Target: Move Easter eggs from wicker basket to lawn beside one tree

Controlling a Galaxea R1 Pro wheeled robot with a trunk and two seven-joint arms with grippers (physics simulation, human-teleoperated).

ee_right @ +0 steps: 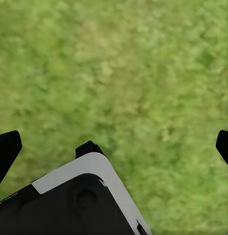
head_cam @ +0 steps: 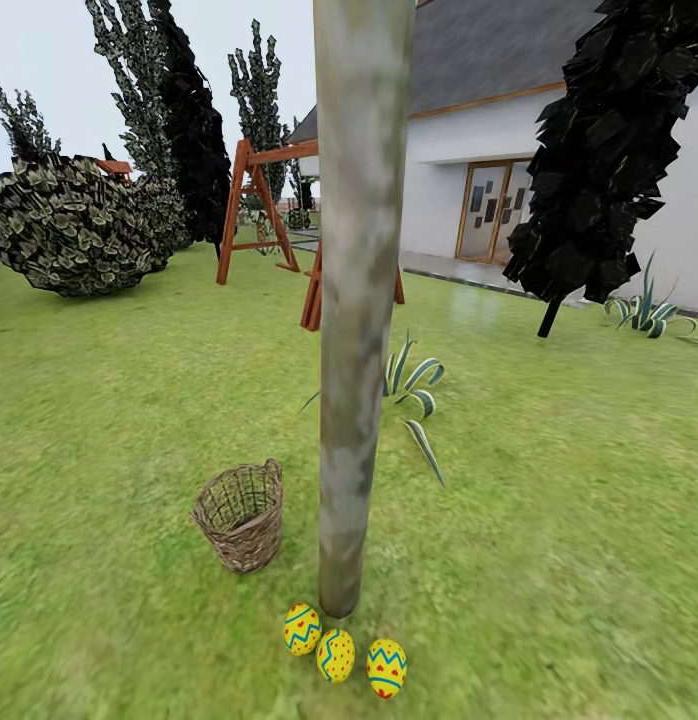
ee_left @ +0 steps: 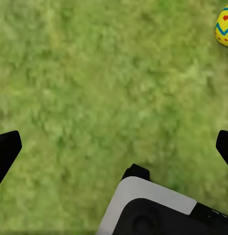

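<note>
Eggs all down by the trunk, and the task looks finished!
Three bright yellow Easter eggs with blue zigzags lie on the mottled green lawn at the foot of the pale grey-tan tree; the brown woven wicker basket just beside looks empty. Left hand and right hand both hang spread wide, gripping nothing.

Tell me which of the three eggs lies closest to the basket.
The leftmost egg, lying on the lawn just left of the tree base. The middle egg and right egg lie farther from the wicker basket.
</note>
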